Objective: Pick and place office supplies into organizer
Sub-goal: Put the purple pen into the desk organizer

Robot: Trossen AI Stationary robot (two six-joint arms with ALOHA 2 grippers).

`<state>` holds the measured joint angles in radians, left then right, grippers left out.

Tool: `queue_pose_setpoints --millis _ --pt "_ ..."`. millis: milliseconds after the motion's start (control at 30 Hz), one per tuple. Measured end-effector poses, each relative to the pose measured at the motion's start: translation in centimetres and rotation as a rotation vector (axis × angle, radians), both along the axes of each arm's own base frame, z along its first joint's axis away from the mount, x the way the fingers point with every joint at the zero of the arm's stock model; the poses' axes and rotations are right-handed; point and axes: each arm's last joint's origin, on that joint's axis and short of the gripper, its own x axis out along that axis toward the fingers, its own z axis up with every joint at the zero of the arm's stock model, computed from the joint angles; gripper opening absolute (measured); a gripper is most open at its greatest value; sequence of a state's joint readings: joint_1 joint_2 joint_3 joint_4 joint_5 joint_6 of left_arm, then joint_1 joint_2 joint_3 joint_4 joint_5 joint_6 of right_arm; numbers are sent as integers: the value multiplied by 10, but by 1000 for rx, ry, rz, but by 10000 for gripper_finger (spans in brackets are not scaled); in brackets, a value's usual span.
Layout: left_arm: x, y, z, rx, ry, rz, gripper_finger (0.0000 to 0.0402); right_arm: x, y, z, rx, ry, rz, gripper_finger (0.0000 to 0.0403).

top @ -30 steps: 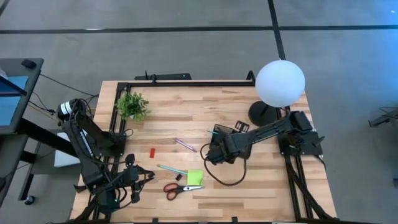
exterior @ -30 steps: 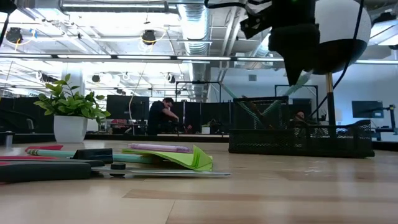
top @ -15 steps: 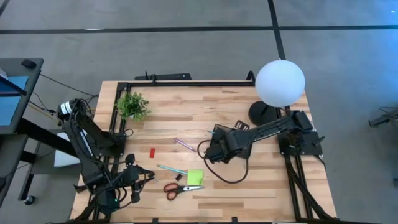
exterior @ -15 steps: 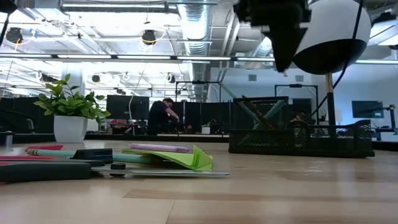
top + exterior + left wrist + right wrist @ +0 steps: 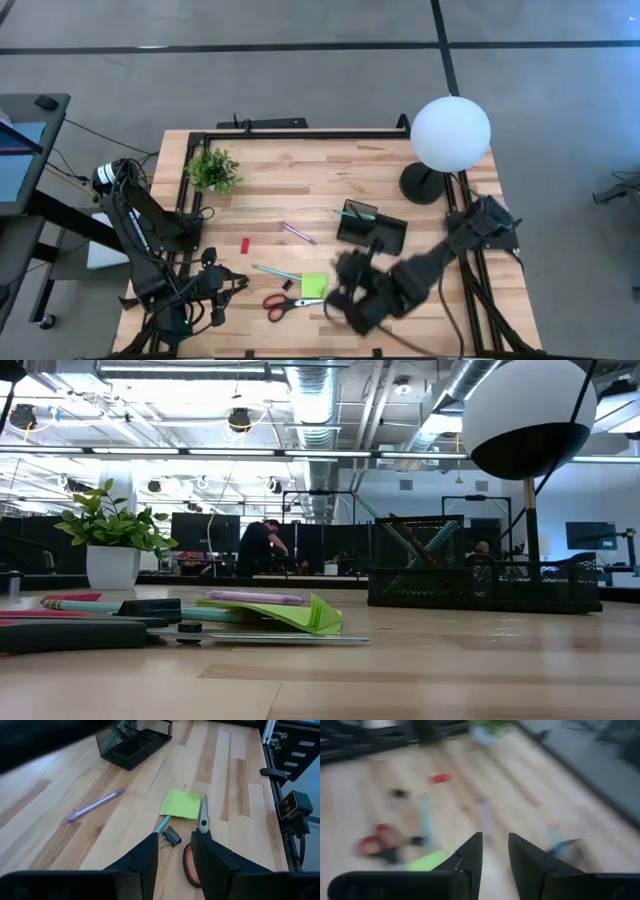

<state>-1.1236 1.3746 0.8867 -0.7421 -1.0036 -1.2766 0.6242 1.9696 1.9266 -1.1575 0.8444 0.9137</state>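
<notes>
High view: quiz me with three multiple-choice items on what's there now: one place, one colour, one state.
1. Where is the lime-green square sticky-note pad?
A. in the black mesh organizer
B. on the wooden table, beside the red-handled scissors
C. under the white globe lamp

2. What colour is the thin pen standing in the organizer?
A. red
B. teal
C. yellow

3. The left end effector is:
A. open and empty
B. shut on the scissors
C. shut on a purple pen

Answers: B, the pad lies by the blades; B, a teal shaft leans in the organizer; A, bare table shows between its fingers.
</notes>
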Motion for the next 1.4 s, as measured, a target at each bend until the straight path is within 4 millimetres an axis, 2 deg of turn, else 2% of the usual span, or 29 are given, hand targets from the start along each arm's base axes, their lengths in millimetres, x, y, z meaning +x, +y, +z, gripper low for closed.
queue_pose_setpoints --millis 133,233,367,500,700,900,967,1033,1100,1300,1400 --pt "0 -1 -1 -14 27 -10 114 6 38 -30 14 -16 85 87" --pt "0 -1 -1 -18 29 -11 114 6 55 -55 10 11 88 87" --pt "0 -2 0 -37 21 -12 114 0 61 -86 -18 93 11 87" --pt "1 -4 1 -45 7 -19 114 -10 57 -101 -99 174 -68 87" --pt "1 -4 1 -35 8 -27 114 -30 52 -98 -125 198 -98 87" --pt "1 -4 1 -28 9 -31 114 -58 31 -54 -181 144 -82 86" --pt "1 -4 1 -27 10 -32 114 -68 20 -37 -207 38 -104 86" --pt "1 -4 1 -27 10 -32 114 -77 13 -32 -200 -116 -131 86" --pt "1 -4 1 -23 12 -36 114 -79 7 -46 -161 -186 -146 86" --pt "1 -5 1 -1 11 -47 114 -79 -3 -132 -86 -213 -80 86" --pt "1 -4 1 23 0 -50 114 -69 -15 -158 -43 -264 -80 86"
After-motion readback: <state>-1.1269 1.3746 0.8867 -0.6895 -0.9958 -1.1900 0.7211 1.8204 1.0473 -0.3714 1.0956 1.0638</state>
